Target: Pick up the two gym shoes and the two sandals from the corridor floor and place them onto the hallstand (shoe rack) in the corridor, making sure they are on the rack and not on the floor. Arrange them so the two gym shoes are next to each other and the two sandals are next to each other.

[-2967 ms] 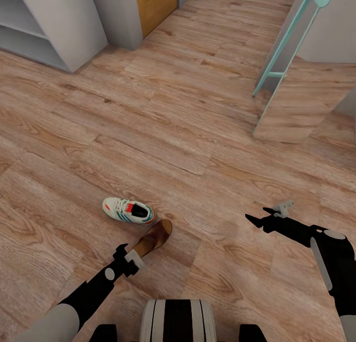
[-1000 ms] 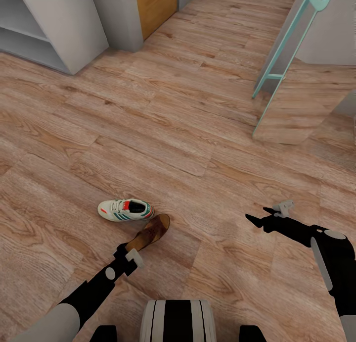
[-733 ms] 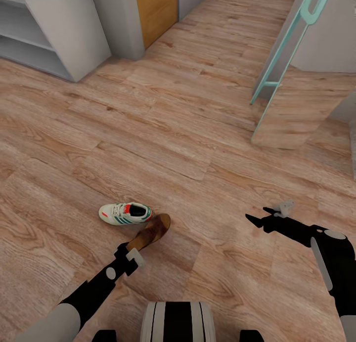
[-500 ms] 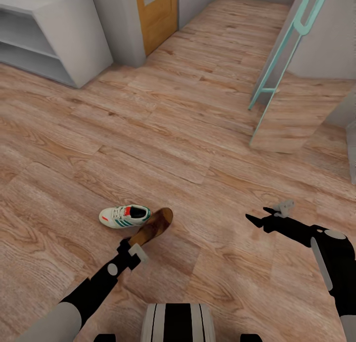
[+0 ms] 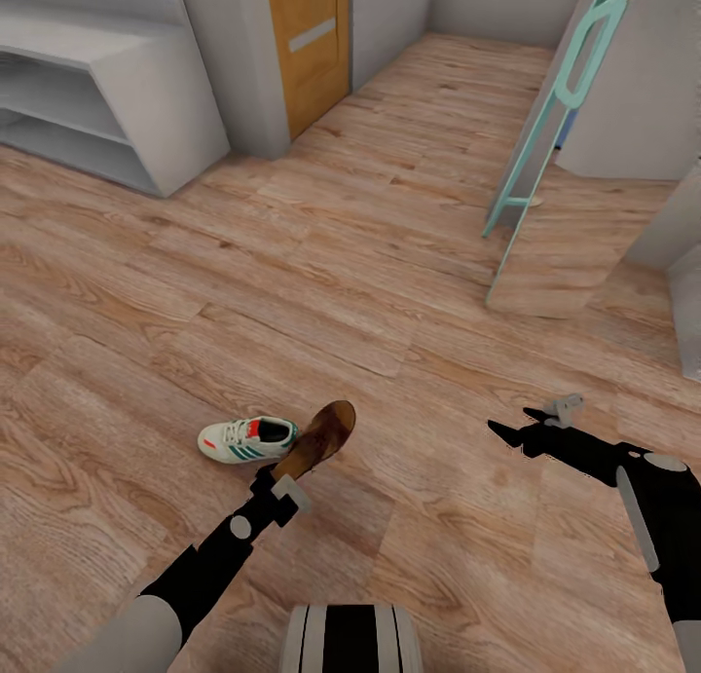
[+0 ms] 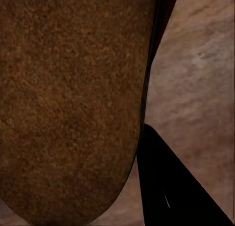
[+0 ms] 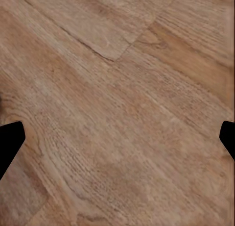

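While the left gripper point(image 5: 282, 478) grips one sandal point(image 5: 319, 437) by its near end, the sandal's long axis runs up and away to the far right, its toe raised clear of the corridor floor point(image 5: 389, 264). In the left wrist view the tan footbed point(image 6: 68, 103) lies flat against one dark finger point(image 6: 166, 191), so the fingers look clamped on it. One gym shoe point(image 5: 247, 438) lies on the floor just left of the sandal, lengthwise left to right. The hallstand point(image 5: 97, 98) stands well away at the far left, so carrying the sandal there probably calls for a turn that way. The right gripper point(image 5: 516, 429) hovers at the near right, fingers apart over bare planks, holding nothing.
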Controlling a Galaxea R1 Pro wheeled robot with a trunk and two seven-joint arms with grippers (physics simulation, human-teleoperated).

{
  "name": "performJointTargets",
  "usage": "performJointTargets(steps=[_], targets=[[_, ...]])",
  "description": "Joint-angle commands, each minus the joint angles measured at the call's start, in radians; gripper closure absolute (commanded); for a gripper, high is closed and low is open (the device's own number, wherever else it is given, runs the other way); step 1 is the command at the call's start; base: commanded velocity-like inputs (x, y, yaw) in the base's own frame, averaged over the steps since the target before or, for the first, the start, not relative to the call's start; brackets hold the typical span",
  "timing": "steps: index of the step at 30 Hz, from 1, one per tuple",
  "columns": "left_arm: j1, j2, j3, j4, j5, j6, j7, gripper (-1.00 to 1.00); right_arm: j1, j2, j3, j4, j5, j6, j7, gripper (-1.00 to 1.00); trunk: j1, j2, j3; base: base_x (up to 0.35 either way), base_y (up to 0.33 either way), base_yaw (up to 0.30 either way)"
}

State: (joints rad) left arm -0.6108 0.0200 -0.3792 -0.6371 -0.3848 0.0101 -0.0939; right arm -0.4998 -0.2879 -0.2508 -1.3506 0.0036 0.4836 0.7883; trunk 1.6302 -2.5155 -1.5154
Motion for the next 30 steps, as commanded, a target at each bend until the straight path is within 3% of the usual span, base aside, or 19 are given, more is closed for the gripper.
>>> performJointTargets(steps=[1, 7, 8, 12, 19, 22, 25, 30], targets=[[-0.001, 0.001, 0.003, -0.009, 0.062, 0.0, -0.002, 1.0, 0.0, 0.0, -0.055, -0.001, 0.0, 0.007, 0.006, -1.0, -0.001, 0.0, 0.003, 0.0, 0.0, 0.0], [-0.001, 0.005, 0.015, -0.039, 0.196, -0.001, 0.003, 1.0, 0.0, 0.0, -0.116, -0.002, 0.0, 0.007, 0.007, -1.0, -0.003, 0.001, 0.027, 0.0, 0.0, 0.0], [0.001, 0.01, 0.024, -0.059, 0.237, 0.0, 0.005, 1.0, 0.001, 0.0, -0.122, -0.002, 0.001, 0.007, 0.008, -1.0, -0.004, 0.002, 0.03, 0.0, 0.0, 0.0], [0.005, 0.013, 0.074, -0.088, 0.286, -0.001, 0.006, 1.0, 0.001, 0.0, -0.125, -0.002, 0.001, 0.007, 0.008, -1.0, -0.005, 0.003, 0.046, 0.0, 0.0, 0.0], [0.015, 0.015, 0.17, -0.137, 0.304, -0.006, 0.009, 1.0, 0.001, 0.0, -0.125, -0.006, 0.004, 0.006, 0.008, -1.0, -0.009, 0.004, 0.073, 0.0, 0.0, 0.0], [0.032, 0.017, 0.239, -0.147, 0.306, -0.01, 0.03, 1.0, 0.001, 0.0, -0.125, -0.008, 0.031, 0.006, 0.008, -1.0, -0.01, 0.005, 0.085, 0.0, 0.0, 0.0], [0.062, 0.018, 0.345, -0.167, 0.308, -0.014, 0.065, 1.0, 0.005, 0.002, -0.125, -0.01, 0.09, 0.004, 0.009, -1.0, -0.011, 0.006, 0.096, 0.0, 0.0, 0.0], [0.11, 0.018, 0.4, -0.208, 0.308, -0.014, 0.075, 1.0, 0.005, 0.005, -0.125, -0.01, 0.111, -0.008, 0.011, -1.0, -0.014, 0.007, 0.116, 0.0, 0.0, 0.0]])
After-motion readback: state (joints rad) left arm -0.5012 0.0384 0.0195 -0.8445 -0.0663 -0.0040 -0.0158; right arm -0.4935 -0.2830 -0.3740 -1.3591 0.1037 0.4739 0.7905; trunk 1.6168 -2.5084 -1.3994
